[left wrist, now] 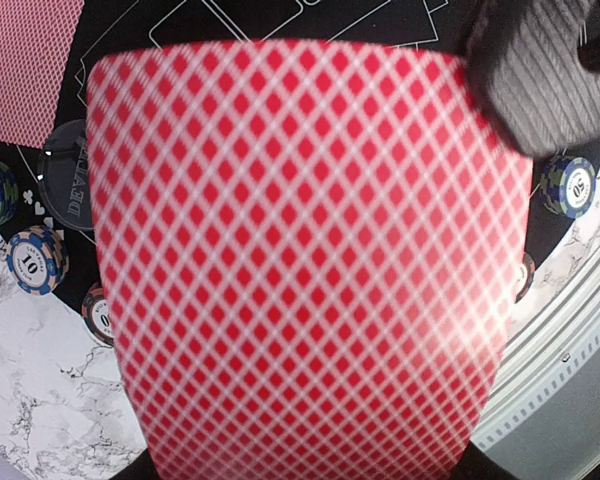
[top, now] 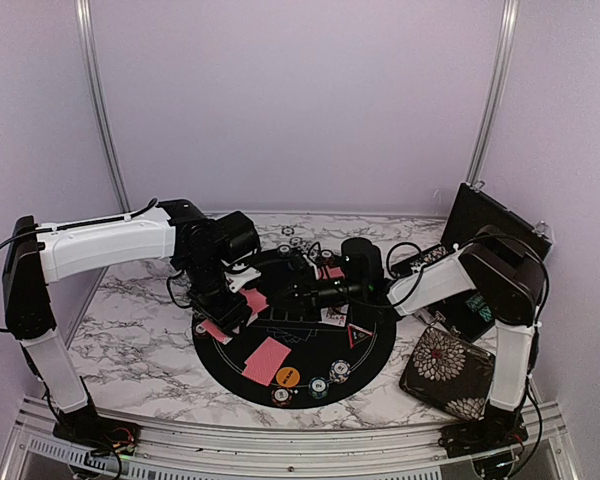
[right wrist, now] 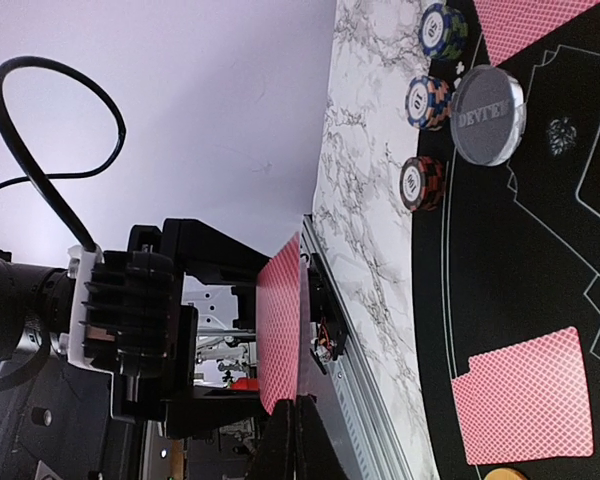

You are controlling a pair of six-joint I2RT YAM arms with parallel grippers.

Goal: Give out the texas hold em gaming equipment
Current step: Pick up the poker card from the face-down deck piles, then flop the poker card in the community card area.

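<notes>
- Left gripper (top: 225,310): clamped on one held card (left wrist: 310,260), pink-red back, lifted above the round black mat (top: 377,350). Its diamond pattern fills my left wrist view. From the right wrist camera I see it nearly edge-on between the black jaws.
- Right gripper (top: 306,291): points left at the same card. Its fingers (right wrist: 298,445) sit close together at the card's lower edge. I cannot tell whether they pinch it.
- Flat card (top: 268,360): face down on the mat, near side, below the left gripper.
- Orange disc (top: 287,377): on the mat, just beside the flat card's near corner.
- Lettered disc (right wrist: 488,115): grey, lying at the mat's edge.
- Chip stacks (right wrist: 427,102): three striped stacks, just beside the lettered disc, along the mat's rim where it meets the marble table (top: 140,340).
- Triangle (top: 357,335): black with a red edge, on the mat's right half.
- Floral pouch (top: 448,372): on the marble, right of the mat.
- Black case (top: 495,225): far right corner, tilted up.
</notes>
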